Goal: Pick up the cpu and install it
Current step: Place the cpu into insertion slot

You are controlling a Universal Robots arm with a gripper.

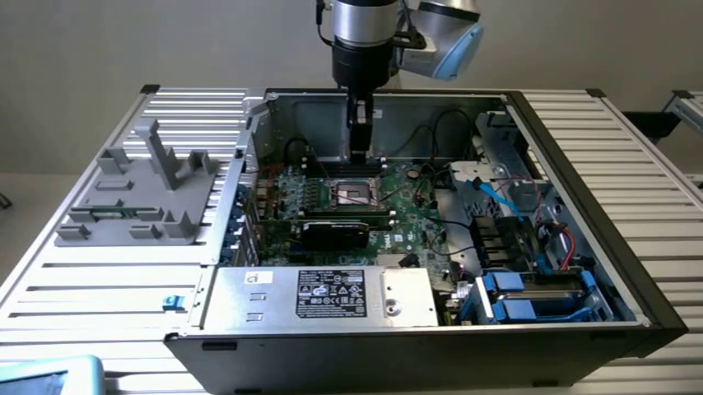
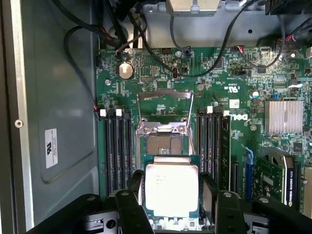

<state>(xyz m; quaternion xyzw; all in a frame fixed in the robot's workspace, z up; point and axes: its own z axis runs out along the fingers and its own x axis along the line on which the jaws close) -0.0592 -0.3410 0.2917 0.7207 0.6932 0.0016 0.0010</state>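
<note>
Slatted metal surface (image 1: 615, 164) carries an open computer case (image 1: 329, 354); inside, the fingers (image 2: 209, 195) clamp two opposite edges of the cpu (image 2: 171, 190), over the motherboard (image 2: 234, 112), near its open socket (image 2: 163, 144).

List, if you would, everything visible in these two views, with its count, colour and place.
computer case: one, black, lying open on the table
table: one, silver slats, under the case
fixture: one, grey, on the table, exterior view's left of the case
power supply: one, silver, along the case's nearest wall in the exterior view
motherboard: one, green, inside the case
socket: one, metal-framed, open, on the motherboard
cpu: one, silver-topped, between the gripper's fingers over the motherboard
arm: one, silver and black, reaching down into the case
gripper: one, black, shut on the cpu
</note>
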